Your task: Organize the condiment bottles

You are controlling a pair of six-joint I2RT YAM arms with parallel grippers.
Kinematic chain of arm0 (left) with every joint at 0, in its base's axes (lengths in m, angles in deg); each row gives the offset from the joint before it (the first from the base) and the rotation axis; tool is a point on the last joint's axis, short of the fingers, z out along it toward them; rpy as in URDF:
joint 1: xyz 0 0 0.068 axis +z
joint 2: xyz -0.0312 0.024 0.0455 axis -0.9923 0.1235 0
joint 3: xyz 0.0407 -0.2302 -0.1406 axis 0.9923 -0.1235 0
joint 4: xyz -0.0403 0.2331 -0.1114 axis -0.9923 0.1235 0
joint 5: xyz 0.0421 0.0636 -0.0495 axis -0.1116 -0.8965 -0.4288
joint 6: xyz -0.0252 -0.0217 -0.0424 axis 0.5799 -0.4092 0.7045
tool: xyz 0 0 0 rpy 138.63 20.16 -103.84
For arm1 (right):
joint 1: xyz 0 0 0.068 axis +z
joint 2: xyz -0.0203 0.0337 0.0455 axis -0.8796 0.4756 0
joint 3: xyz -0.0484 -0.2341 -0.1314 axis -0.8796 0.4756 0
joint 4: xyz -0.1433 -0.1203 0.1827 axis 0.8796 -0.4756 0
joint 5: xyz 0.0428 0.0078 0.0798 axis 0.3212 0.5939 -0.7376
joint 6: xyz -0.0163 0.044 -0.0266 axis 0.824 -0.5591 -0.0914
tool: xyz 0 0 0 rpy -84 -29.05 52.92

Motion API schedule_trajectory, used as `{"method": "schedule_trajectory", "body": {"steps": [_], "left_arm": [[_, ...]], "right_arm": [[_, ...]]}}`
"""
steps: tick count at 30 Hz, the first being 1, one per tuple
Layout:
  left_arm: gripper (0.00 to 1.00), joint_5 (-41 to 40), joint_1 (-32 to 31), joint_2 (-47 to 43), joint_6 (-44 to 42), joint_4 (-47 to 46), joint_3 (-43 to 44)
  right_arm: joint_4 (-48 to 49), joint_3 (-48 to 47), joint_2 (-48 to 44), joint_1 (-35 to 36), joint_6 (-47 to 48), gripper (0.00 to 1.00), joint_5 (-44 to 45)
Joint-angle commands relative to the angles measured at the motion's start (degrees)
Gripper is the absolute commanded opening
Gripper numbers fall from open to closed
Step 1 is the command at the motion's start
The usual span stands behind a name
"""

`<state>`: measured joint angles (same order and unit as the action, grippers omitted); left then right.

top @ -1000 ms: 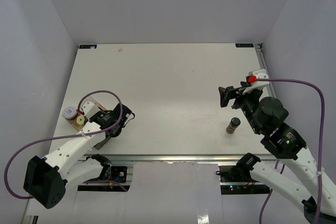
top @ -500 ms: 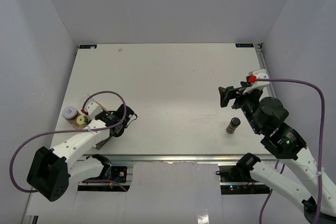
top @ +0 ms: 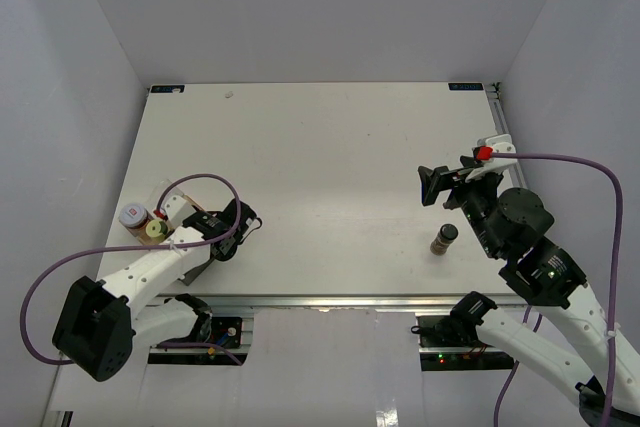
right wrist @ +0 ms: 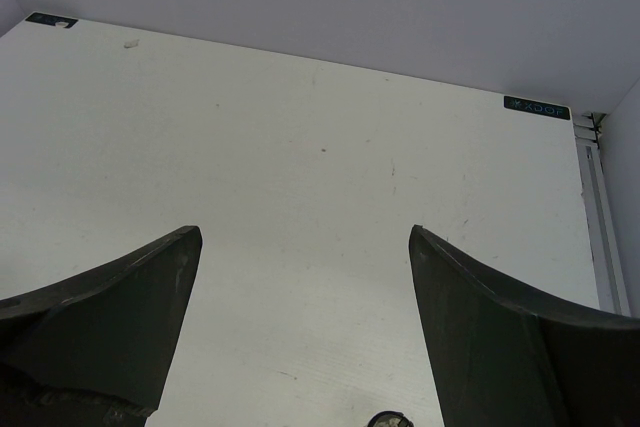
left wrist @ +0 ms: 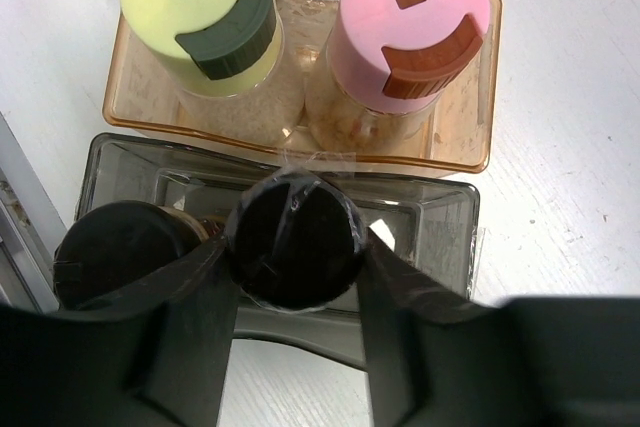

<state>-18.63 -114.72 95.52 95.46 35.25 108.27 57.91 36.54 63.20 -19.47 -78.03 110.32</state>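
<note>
In the left wrist view my left gripper (left wrist: 295, 282) is shut on a black-capped jar (left wrist: 295, 237), holding it upright in a smoky grey tray (left wrist: 445, 212). A second black-capped jar (left wrist: 112, 255) stands beside it in that tray. Behind, an amber tray (left wrist: 470, 142) holds a yellow-capped jar (left wrist: 198, 7) and a pink-capped jar (left wrist: 413, 17). In the top view these trays (top: 150, 230) sit at the near left, partly under the left arm. A dark-capped jar (top: 443, 239) stands alone at the near right. My right gripper (top: 432, 185) is open and empty above the table, beyond that jar.
The table's front rail (top: 330, 299) runs just before the trays and the lone jar. White walls close in the left, back and right sides. The lone jar's cap just shows at the bottom edge of the right wrist view (right wrist: 388, 420).
My left wrist has come down slightly over the trays. The right arm and the lone jar have hardly moved.
</note>
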Motion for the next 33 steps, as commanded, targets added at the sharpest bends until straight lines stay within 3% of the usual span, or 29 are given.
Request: {"method": "schedule_trajectory", "body": {"steps": [1,11,20,33], "left_arm": [[0.63,-1.1,0.3,0.1,1.1,-0.4,0.1],[0.70,-0.2,0.3,0.0,1.5,0.6,0.4],[0.83,2.0,0.3,0.7,1.1,6.3,7.6],[0.83,1.3,0.3,3.5,0.8,12.6,15.7]], "right_arm": [[2.9,0.3,-0.8,0.3,0.1,0.90,0.2],[2.9,0.4,-0.9,0.3,0.1,0.90,0.3],[2.4,-0.3,-0.3,0.3,0.1,0.90,0.6],[2.5,-0.8,0.1,0.3,0.2,0.90,1.1]]}}
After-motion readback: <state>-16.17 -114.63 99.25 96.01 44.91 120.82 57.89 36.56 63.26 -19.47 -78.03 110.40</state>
